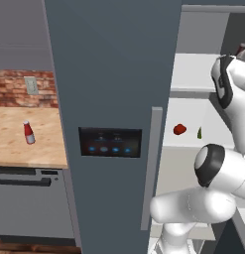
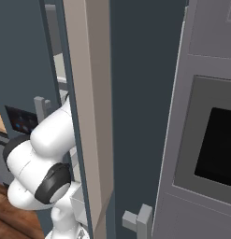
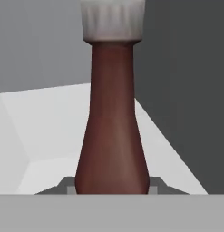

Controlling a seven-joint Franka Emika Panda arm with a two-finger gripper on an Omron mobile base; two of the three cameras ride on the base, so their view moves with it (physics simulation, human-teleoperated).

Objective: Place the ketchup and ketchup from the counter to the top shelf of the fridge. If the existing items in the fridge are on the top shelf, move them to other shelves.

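We see the slate-grey fridge [image 1: 111, 74] standing open, and everything else lies relative to it. To its left runs the desk [image 1: 25, 144], where the bright red ketchup [image 1: 28, 132] stands upright, white cap up. Inside the fridge, on a white shelf [image 1: 193, 111] below the top one, a small red lump [image 1: 179, 129] sits just beside a tiny green thing [image 1: 199, 132]. In the hand view, our hand [image 3: 112, 188] is clamped on the middle of the dark ketchup [image 3: 112, 136], its long axis running straight up the picture, cap at top, over a white fridge shelf [image 3: 50, 127].
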